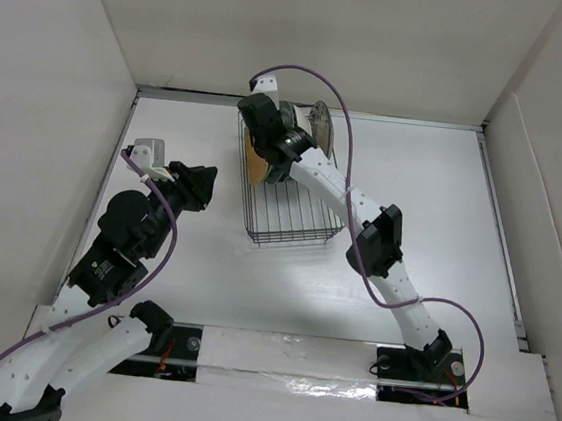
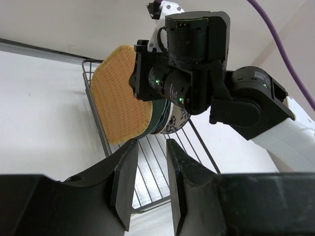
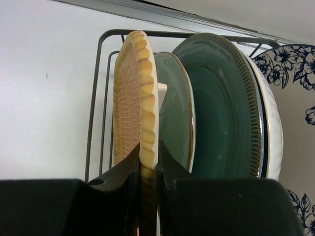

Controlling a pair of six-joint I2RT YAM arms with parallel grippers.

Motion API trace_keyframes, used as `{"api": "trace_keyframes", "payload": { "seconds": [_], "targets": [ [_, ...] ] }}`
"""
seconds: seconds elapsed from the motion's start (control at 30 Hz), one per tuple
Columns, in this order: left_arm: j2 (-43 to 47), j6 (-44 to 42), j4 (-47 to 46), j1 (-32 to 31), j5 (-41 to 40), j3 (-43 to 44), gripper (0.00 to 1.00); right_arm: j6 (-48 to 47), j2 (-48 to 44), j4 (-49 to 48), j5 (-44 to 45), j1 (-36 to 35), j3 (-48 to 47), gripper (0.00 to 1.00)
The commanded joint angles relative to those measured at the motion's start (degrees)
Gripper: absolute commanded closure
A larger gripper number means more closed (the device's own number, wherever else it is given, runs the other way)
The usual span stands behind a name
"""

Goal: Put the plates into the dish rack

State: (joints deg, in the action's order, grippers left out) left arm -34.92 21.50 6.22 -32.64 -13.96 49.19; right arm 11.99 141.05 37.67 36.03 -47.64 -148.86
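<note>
Two arms in view, one of them gripping. The right gripper (image 3: pixel 147 151) is clamped on the rim of the orange plate (image 3: pixel 132 93), one finger on each face, with the scalloped edge showing between them. The plate stands upright on edge inside the wire frame of the dish rack (image 1: pixel 297 230). The fingers hide its lower edge, so it cannot be told whether it rests on the rack floor.

The orange plate is outermost in a row of plates on edge at the rack's far end. Just beside it is a pale green plate (image 3: pixel 176 115) with a brown rim. Then comes a dark teal plate (image 3: pixel 224 113) with a ribbed border, and behind that a white ribbed rim (image 3: pixel 273 132). Last, at the right edge of the right wrist view, is a white plate with blue flowers (image 3: pixel 295 61). Whether neighbours touch is not clear.

The rack sits on the white table (image 1: pixel 438 247), toward the far wall and about mid-width. The right arm reaches to it from the near edge, with a purple cable (image 1: pixel 348 117) looping over it.

The left gripper (image 2: pixel 150 183) hangs off the rack's left side, apart from it and pointed toward it. Its jaws stand parted with nothing between them; rack wires and table show through the gap.
</note>
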Motion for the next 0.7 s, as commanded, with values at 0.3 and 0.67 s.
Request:
{"api": "trace_keyframes", "payload": {
  "seconds": [0.3,0.67],
  "targets": [
    [-0.86,-0.05,-2.62,-0.23,-0.46,-0.32,0.67,-0.91,-4.73,-13.15,-0.87,-0.88,3.66,0.34],
    [-1.12,-0.23,-2.18,-0.23,-4.15,-0.32,0.61,1.81,-25.34,-24.3,-7.2,-0.88,21.47,0.0]
  ]
}}
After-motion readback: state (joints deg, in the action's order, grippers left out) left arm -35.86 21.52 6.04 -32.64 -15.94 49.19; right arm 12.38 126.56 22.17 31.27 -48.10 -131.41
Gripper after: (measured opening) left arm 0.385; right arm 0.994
